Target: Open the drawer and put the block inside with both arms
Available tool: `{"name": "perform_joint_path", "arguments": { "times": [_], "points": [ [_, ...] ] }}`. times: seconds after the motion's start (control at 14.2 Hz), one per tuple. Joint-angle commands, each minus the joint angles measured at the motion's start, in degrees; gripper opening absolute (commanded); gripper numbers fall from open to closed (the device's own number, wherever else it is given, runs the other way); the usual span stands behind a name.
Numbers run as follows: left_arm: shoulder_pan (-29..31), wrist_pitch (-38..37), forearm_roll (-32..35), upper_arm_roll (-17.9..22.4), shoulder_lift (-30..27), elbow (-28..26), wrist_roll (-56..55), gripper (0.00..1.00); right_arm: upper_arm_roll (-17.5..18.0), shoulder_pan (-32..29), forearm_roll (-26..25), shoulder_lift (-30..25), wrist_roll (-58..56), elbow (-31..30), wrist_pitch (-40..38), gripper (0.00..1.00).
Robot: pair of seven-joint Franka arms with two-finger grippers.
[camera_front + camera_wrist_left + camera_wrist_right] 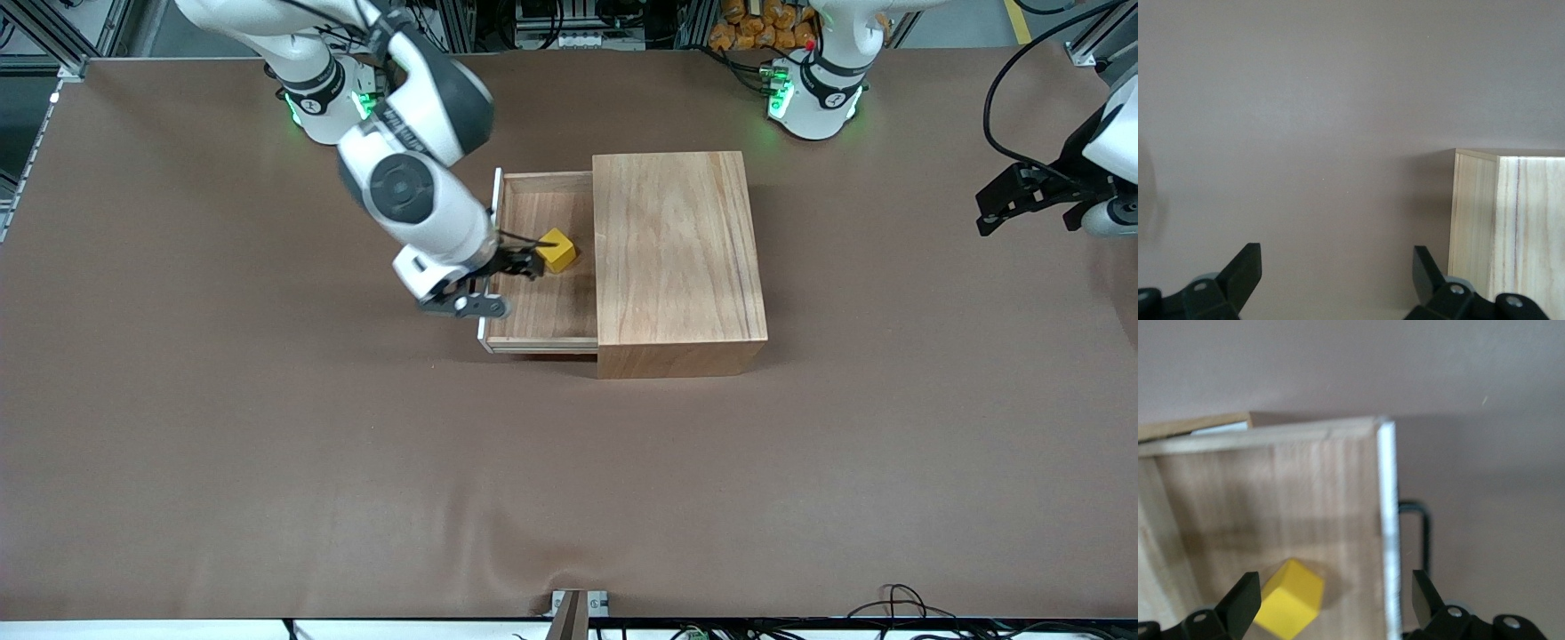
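the drawer is seen pulled out of the wooden box, and the block is seen lying inside it, so little seems left to be done. the right gripper is held over the drawer with jaws spread wide and empty. the left gripper is parked over bare table toward the left arm's end, equally wide and empty.

Right arm hides the drawer's handle.

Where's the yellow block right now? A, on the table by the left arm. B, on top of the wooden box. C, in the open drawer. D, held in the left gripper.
C: the yellow block rests on the floor of the open drawer, beside the right gripper, whose jaws are open.
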Motion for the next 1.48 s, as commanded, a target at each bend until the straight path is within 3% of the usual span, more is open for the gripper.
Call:
{"name": "perform_joint_path", "arguments": {
  "times": [0.0,0.49,0.85,0.99,1.13,1.41],
  "points": [
    [-0.09,0.55,0.18,-1.62,-0.03,0.3,0.92,1.0,0.86,-6.19,-0.28,-3.02,-5.44,-0.05,-2.63,1.0],
    [0.35,2.74,0.18,-2.08,0.49,0.3,1.01,1.0,0.86,-20.87,-0.2,-12.68,-17.91,4.35,-18.36,1.0],
    [0.61,3.97,0.09,-1.99,0.67,0.3,0.92,1.0,-0.18,-29.05,-0.11,-17.0,-36.0,4.34,-21.8,1.0],
    [0.61,3.89,0.18,-1.99,0.67,0.3,1.01,1.0,-8.84,-23.3,-0.02,-18.93,-38.13,4.34,-22.68,1.0],
    [0.61,3.71,0.09,-1.9,0.58,0.39,1.01,1.0,-20.88,-15.73,0.15,-20.78,-38.14,4.26,-24.69,1.0],
    [0.35,3.54,0.71,-1.9,0.58,1.44,0.05,1.0,-24.62,-17.98,-0.11,-25.43,-43.39,3.47,-27.69,1.0]
  ]
}}
